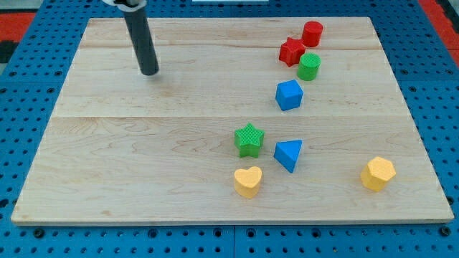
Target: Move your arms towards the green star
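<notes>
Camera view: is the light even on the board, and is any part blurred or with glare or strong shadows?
Camera view: the light is soft and even on the wooden board, with no glare; the green star and the yellow heart are sharp and cast only small faint shadows; my tip, far to the view's upper left of the star, leaves a weak shadow; the rod's top end is cut by the frame.

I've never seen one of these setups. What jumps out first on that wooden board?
The dark rod at the view's upper left, my tip resting on bare wood far from every block. Next, the green star near the centre, with a yellow heart and blue triangle close by.
</notes>
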Robot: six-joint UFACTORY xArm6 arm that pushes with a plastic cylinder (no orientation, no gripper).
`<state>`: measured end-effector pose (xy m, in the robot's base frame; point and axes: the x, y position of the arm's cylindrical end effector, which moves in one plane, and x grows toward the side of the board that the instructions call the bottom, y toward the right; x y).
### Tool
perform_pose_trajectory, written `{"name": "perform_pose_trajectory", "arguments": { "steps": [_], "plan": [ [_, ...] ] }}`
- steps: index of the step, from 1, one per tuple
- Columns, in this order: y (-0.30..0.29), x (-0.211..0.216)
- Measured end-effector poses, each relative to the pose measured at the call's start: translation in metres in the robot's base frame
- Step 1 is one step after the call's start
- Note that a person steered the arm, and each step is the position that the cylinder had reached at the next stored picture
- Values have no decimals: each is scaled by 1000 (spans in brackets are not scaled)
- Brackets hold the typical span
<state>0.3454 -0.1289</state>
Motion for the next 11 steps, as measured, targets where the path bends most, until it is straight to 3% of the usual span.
{"name": "perform_pose_trajectory", "arguments": {
  "steps": [4, 11],
  "plan": [
    [100, 114],
    [99, 122]
  ]
}}
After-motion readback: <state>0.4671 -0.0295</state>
